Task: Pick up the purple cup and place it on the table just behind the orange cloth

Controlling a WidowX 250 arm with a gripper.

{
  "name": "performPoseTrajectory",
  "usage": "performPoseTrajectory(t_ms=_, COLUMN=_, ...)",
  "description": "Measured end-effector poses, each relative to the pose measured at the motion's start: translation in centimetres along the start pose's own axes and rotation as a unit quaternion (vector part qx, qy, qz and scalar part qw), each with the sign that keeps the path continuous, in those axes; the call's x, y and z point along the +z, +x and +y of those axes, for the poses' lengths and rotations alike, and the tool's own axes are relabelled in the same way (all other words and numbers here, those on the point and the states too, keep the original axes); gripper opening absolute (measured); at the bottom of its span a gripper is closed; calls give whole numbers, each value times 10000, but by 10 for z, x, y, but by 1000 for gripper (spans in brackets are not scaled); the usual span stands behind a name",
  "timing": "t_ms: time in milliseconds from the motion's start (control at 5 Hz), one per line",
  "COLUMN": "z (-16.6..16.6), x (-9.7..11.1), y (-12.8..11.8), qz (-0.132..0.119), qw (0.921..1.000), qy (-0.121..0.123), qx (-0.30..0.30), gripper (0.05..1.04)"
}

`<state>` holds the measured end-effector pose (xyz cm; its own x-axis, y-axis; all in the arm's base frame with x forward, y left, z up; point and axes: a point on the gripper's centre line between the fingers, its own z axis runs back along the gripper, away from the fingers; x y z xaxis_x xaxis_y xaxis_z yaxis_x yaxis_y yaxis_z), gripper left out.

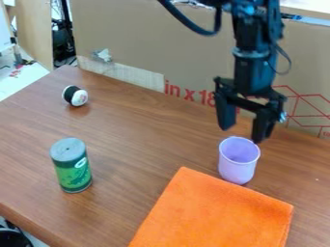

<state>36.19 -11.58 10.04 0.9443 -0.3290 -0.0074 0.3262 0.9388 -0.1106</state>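
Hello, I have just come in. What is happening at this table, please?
A black robot gripper hangs by the top of a light purple cup, with its fingers apart and nothing between them. The cup stands upright, right beside an orange cloth that lies flat. A green can stands farther off, and a small black and white object is beyond it.

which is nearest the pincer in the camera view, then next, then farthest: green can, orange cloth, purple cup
1. purple cup: just below the pincer, right of the picture's middle
2. orange cloth: beyond the cup, toward the bottom edge
3. green can: off on the picture's left
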Motion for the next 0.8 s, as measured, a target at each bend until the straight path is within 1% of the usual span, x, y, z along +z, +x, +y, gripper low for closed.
performPoseTrajectory(t_ms=200, z=14, x=54, y=-43, qz=-369, qw=9982, qy=306, qx=351, gripper=1004)
performPoseTrajectory(t_ms=400, z=33, x=67, y=-81, qz=-144, qw=9945, qy=584, qx=859, gripper=1001)
performPoseTrajectory(t_ms=600, z=52, x=73, y=-111, qz=28, qw=9914, qy=645, qx=1140, gripper=1001)
performPoseTrajectory(t_ms=800, z=71, x=70, y=-128, qz=160, qw=9908, qy=640, qx=1180, gripper=1001)
